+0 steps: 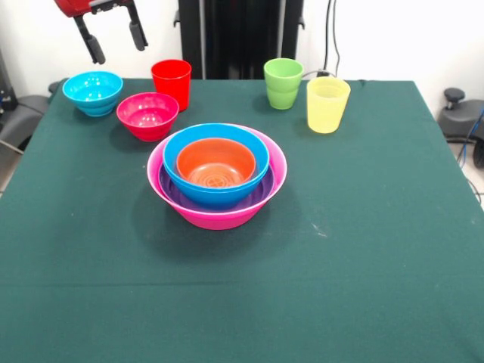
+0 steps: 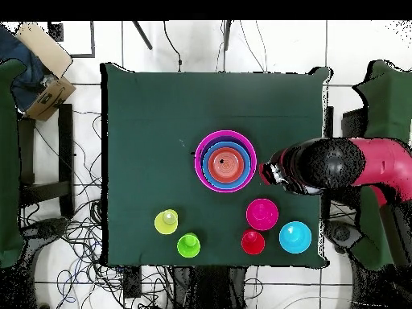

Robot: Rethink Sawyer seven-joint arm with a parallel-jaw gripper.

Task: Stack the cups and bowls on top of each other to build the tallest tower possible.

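Observation:
The tower [image 1: 217, 175] stands mid-table: the pink bowl [image 1: 277, 172] holds the purple bowl [image 1: 171, 190], one blue bowl [image 1: 219, 195] and the orange bowl [image 1: 216, 162]; it also shows in the overhead view [image 2: 226, 161]. Loose at the back are the cyan bowl [image 1: 92, 92], the magenta-red bowl [image 1: 147, 115], the red cup [image 1: 172, 83], the green cup [image 1: 283, 83] and the yellow cup [image 1: 327, 104]. My gripper [image 1: 116, 41] hangs open and empty, high beside the tower. A second blue bowl does not show.
The dark green cloth [image 1: 340, 249] covers the table. In the overhead view the arm [image 2: 346, 165] reaches in over the right edge. A cardboard box [image 2: 44, 68] and cables [image 2: 72, 241] lie on the floor off the table.

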